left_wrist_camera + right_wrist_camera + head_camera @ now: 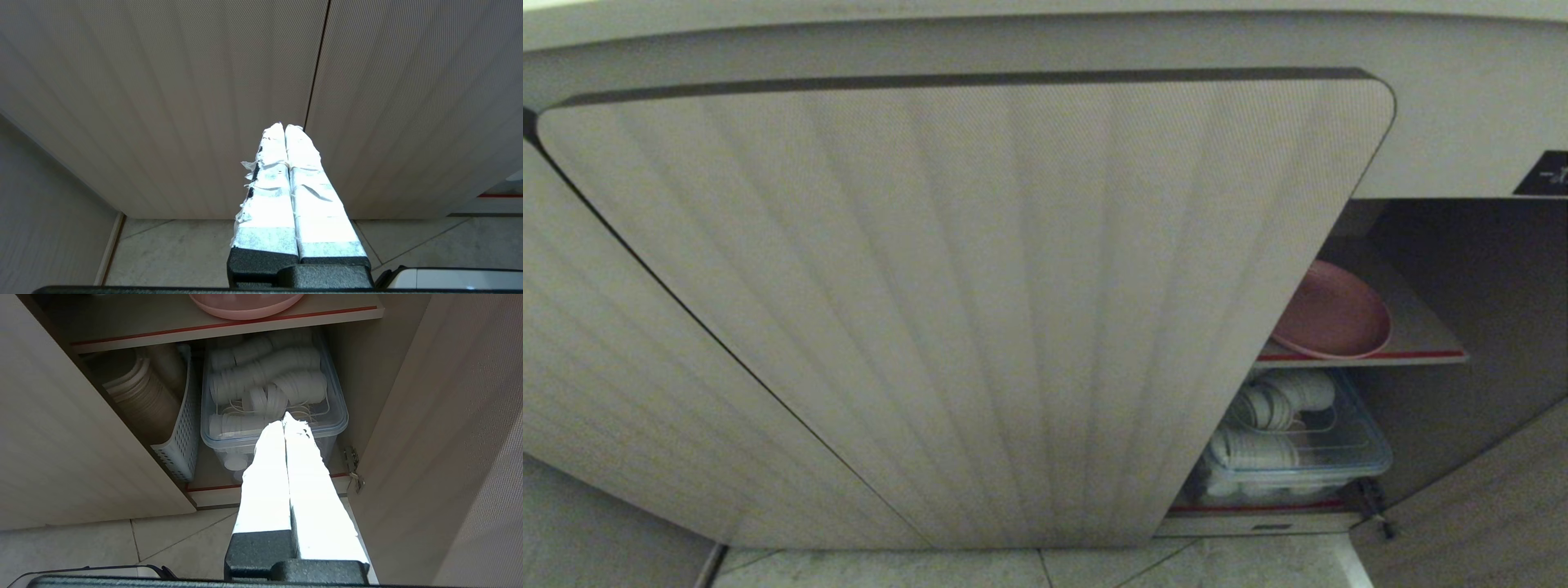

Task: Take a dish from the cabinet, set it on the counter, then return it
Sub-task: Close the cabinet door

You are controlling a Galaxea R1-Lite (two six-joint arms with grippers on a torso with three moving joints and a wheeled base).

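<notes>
The pink dish [1331,314] lies flat on the red-edged upper shelf [1421,356] inside the cabinet, partly hidden behind a fluted beige door [964,310]. In the right wrist view the dish [245,305] shows at the shelf's front edge. My right gripper [284,424] is shut and empty, held in front of the open compartment, below the dish. My left gripper [284,127] is shut and empty too, facing the seam between two closed fluted doors [204,102]. The counter is out of view. Neither arm appears in the head view.
Under the shelf stand a clear plastic bin [278,392] of white lids and a white perforated basket [175,428] with stacked beige bowls. The right-hand door [433,437] stands swung open on its hinge [353,469]. A tiled floor [1045,567] lies below.
</notes>
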